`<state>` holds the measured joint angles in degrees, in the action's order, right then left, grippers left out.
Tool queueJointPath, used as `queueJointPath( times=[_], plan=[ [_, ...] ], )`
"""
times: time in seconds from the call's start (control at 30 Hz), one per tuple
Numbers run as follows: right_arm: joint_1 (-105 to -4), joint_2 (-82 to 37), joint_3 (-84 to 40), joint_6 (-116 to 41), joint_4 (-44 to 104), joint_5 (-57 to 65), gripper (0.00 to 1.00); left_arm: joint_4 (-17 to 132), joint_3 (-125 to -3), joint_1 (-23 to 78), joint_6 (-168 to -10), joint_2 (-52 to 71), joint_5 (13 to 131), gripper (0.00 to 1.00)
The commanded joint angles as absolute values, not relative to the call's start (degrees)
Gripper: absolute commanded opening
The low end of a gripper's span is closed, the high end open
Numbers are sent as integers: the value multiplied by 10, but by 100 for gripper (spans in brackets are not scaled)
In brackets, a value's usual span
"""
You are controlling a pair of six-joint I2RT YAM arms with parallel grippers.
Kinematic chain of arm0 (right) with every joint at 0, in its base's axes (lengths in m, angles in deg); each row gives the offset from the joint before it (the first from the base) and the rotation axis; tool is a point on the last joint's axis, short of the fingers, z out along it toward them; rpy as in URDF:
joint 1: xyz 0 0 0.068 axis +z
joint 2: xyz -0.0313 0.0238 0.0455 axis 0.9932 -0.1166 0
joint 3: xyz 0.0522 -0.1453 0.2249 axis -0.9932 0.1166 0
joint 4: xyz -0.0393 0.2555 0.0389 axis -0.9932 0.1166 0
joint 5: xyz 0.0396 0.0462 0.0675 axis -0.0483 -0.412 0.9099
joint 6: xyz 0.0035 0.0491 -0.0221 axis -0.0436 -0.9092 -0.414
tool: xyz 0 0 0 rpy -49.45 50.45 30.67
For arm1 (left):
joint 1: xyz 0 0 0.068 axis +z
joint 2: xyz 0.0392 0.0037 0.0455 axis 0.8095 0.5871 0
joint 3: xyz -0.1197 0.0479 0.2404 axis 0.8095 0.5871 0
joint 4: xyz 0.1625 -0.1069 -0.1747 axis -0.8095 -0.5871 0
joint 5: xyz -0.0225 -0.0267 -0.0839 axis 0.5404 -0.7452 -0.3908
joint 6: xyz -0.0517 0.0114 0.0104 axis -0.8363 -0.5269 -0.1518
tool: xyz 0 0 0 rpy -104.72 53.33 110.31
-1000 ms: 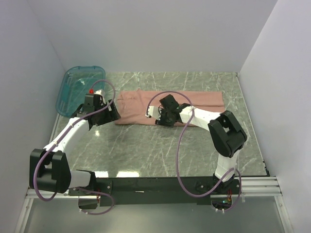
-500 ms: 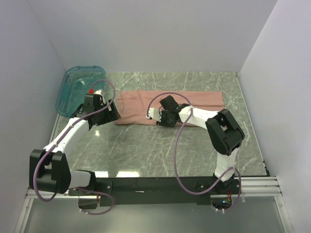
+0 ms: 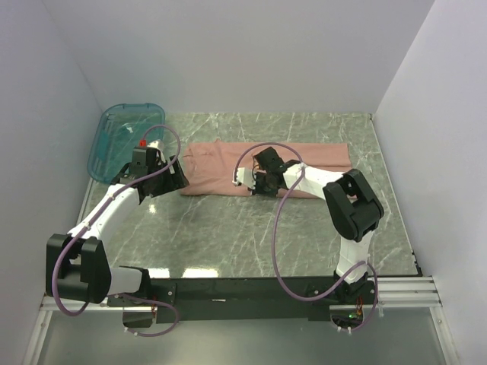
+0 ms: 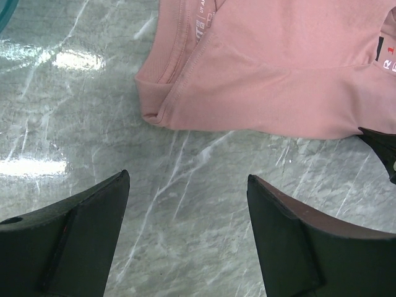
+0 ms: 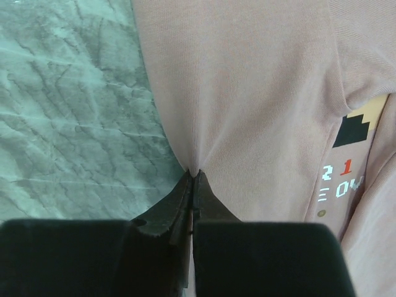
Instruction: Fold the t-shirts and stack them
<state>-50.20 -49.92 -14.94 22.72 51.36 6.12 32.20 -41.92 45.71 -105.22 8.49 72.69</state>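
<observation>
The right end effector (image 5: 193, 176) pinches the edge of the pink shirt (image 5: 247, 93). The left end effector (image 4: 187, 179) hangs open over the worktop (image 4: 74, 111).

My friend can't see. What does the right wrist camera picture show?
The right tool is shut, pinching the edge of a pink t-shirt so the cloth puckers at its tips. The shirt lies on a grey-green marble table, and a blocky print with white and red letters shows at the right.
</observation>
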Motion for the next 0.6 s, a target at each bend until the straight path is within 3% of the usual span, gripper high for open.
queueJointPath(
  times=[0.0,0.4,0.47,0.57],
  plan=[
    [-507,-496,-127,238,588,89,1,335,-421,458,-1050,69,713,82],
    [-440,-388,-7,222,603,88,1,342,-421,458,-1053,73,683,82],
    [-431,-382,-16,205,609,84,5,341,-421,458,-1053,71,682,82],
    [-435,-375,-60,184,638,80,22,340,-419,458,-1054,68,684,82]
  ],
)
